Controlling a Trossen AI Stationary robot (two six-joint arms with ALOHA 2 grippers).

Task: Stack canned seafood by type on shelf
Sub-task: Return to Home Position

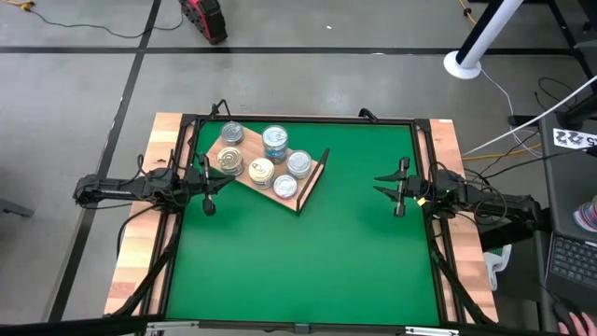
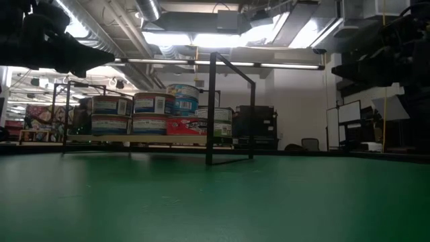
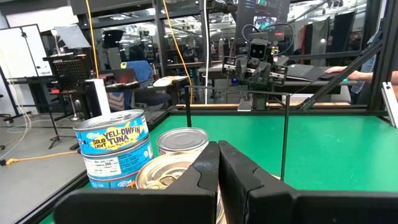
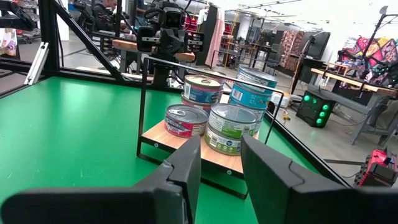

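The shelf (image 1: 244,175), a light-brown board on a thin black wire frame (image 2: 211,107), stands aslant on the far left part of the green mat. Several round tins of canned seafood (image 1: 274,142) sit on it, some stacked two high (image 2: 153,113). In the left wrist view a blue-labelled stack (image 3: 115,149) and silver-topped tins (image 3: 182,140) are close ahead. My left gripper (image 1: 220,183) hovers shut just left of the shelf. My right gripper (image 1: 378,185) hovers open at the mat's right side, facing the shelf (image 4: 186,140), with nothing between its fingers.
Black rails (image 1: 308,119) frame the green mat, with wooden table edges (image 1: 140,252) outside them. The near half of the mat (image 1: 308,261) holds no objects. Beyond the table are a white pole base (image 1: 464,63) and a laptop (image 1: 571,266).
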